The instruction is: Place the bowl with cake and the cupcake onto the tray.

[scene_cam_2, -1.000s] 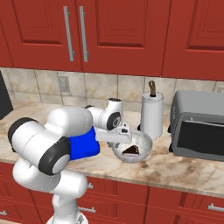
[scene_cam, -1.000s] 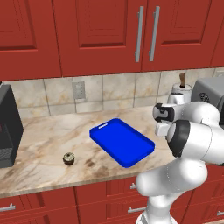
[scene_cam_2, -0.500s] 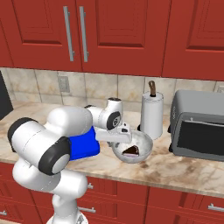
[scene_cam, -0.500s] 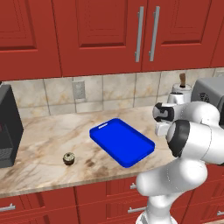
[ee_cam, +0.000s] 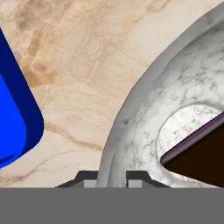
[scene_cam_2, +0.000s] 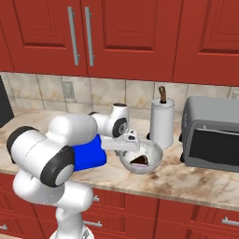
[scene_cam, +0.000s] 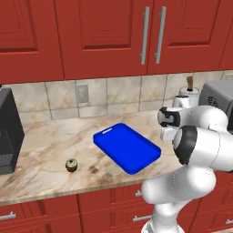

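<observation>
Two fingers (ee_cam: 112, 177) straddle the near rim of the bowl with cake (scene_cam_2: 142, 158), one tip outside the wall and one inside, pinching that rim; the gripper (scene_cam_2: 132, 145) reaches the bowl from its tray side. The bowl rests on the counter (scene_cam_2: 196, 179), just beside the right-hand end of the tray (scene_cam: 127, 147), with the paper towel roll (scene_cam_2: 161, 123) and the toaster oven (scene_cam_2: 211, 140) behind and beyond it. The decisive relation is therefore short: the tray lies immediately to the gripper's left, its long axis running diagonally across the counter, slot handle at the far end. The cupcake (scene_cam: 71, 164) stands apart on the counter, well to the left of the tray, near the front edge. No brand, label or legible writing appears on any object.
</observation>
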Controlling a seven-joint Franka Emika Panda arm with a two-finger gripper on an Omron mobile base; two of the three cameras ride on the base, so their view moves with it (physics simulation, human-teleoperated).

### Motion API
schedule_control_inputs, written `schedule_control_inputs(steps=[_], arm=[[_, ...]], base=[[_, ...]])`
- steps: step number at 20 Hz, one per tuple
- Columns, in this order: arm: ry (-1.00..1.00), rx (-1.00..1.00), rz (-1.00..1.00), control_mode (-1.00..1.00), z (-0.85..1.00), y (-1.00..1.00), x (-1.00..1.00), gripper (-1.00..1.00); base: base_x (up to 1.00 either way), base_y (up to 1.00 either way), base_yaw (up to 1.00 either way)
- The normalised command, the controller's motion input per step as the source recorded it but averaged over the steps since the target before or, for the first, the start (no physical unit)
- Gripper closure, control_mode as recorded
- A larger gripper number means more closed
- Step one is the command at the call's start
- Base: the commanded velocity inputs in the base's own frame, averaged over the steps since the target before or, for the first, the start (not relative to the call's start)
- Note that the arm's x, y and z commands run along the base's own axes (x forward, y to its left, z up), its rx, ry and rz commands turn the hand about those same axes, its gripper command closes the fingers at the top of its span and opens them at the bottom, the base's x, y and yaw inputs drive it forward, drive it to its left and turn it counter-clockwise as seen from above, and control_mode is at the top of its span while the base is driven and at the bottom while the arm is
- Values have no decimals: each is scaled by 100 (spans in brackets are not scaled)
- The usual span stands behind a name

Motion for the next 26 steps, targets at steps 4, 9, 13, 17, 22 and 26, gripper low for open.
schedule_control_inputs(steps=[4,9,13,17,22,26], arm=[[-5,-4,5,-100,9,4,-1,100],[-10,-8,7,-100,8,5,-8,100],[-15,-10,8,-100,11,7,-14,100],[-9,-11,8,-100,12,14,-1,100],[-4,-9,12,-100,14,16,-4,100],[0,-2,18,-100,16,26,0,100]], base=[[0,0,0],[0,0,0],[0,0,0],[0,0,0],[0,0,0],[0,0,0]])
